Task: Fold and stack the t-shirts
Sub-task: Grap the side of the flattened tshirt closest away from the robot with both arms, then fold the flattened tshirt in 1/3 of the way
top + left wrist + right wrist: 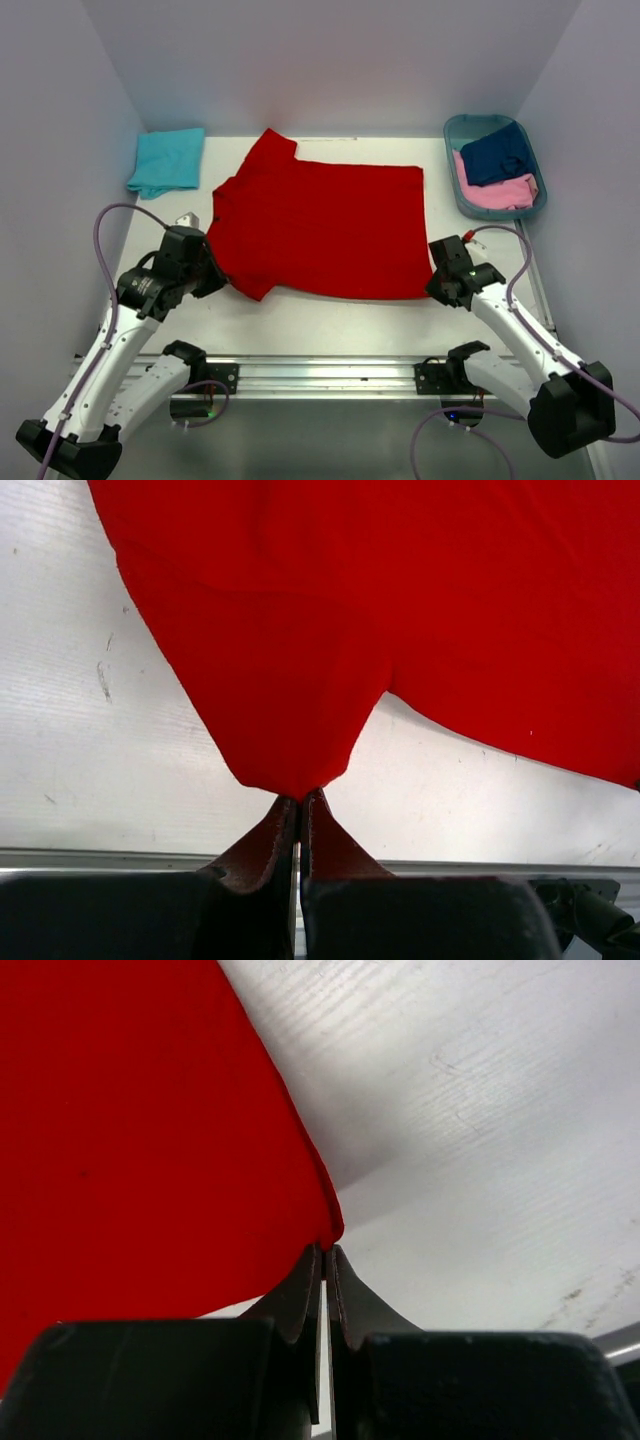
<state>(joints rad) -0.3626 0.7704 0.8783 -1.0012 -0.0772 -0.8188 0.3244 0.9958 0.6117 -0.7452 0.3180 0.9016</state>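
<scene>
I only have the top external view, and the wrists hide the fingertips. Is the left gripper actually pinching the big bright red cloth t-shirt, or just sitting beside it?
Observer: Pinching. In the left wrist view the left gripper is shut on the bright red cloth t-shirt, with an edge of the near sleeve between its jaws.
Operator: And the right one?
Observer: The right wrist view shows the right gripper shut on the shirt's near hem corner, with only the very corner caught.
Operator: Is that corner lifted?
Observer: Probably a little. The red edge casts a shadow on the white table beside it.
</scene>
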